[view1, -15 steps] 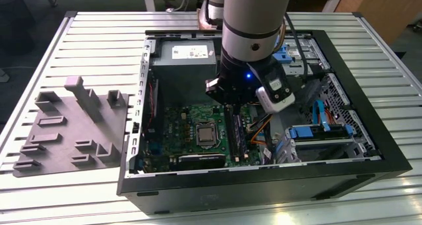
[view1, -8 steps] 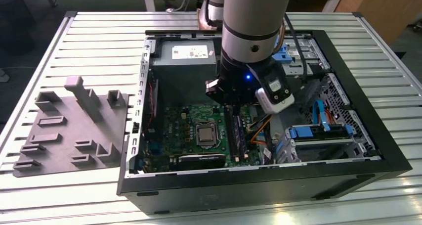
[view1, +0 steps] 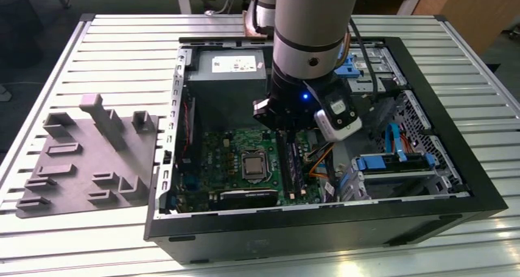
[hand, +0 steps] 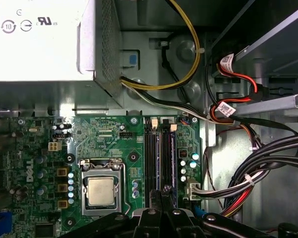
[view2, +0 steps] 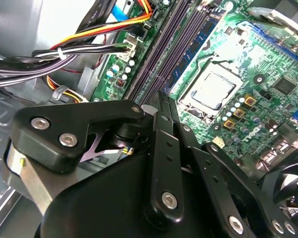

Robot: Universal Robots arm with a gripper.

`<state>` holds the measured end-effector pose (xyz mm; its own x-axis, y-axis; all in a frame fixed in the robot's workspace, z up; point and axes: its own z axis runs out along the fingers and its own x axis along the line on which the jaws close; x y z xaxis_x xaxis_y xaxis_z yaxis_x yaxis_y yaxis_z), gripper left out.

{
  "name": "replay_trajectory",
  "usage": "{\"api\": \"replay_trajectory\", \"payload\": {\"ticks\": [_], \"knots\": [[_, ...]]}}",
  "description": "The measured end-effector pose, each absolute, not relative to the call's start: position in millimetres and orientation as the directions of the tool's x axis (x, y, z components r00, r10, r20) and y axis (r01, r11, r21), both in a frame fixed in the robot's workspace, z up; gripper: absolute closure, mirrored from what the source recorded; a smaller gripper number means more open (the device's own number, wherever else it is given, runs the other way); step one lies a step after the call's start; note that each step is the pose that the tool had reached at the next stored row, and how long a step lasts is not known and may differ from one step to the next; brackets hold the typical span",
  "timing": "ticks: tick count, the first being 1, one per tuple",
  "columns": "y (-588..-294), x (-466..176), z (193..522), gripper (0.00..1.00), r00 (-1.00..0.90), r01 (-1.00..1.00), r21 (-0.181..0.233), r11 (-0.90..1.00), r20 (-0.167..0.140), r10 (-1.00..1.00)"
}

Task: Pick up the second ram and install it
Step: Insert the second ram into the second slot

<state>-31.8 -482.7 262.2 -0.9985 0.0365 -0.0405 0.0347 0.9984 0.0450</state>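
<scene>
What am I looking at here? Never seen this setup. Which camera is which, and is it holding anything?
It is one robot arm working over an open computer case that lies on a slatted metal table. The exterior view is shot from off the arm and takes in the whole scene. Both wrist views come from cameras riding near the arm's wrist, looking down into the case.

The black linkages in the second wrist view are the gripper. It sits just above the long memory slots, beside the processor socket on the green motherboard. No stick stands between its fingertips, so it looks shut on nothing.

On the exterior view's left, a grey holder tray lies on the table.
</scene>
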Motion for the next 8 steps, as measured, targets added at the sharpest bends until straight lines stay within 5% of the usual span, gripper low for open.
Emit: {"api": "replay_trajectory", "payload": {"ticks": [8], "knots": [[-482.7, -31.8, 259.7, 0.89, -0.999, 0.035, 0.045, 0.998, -0.041, 0.037]]}}
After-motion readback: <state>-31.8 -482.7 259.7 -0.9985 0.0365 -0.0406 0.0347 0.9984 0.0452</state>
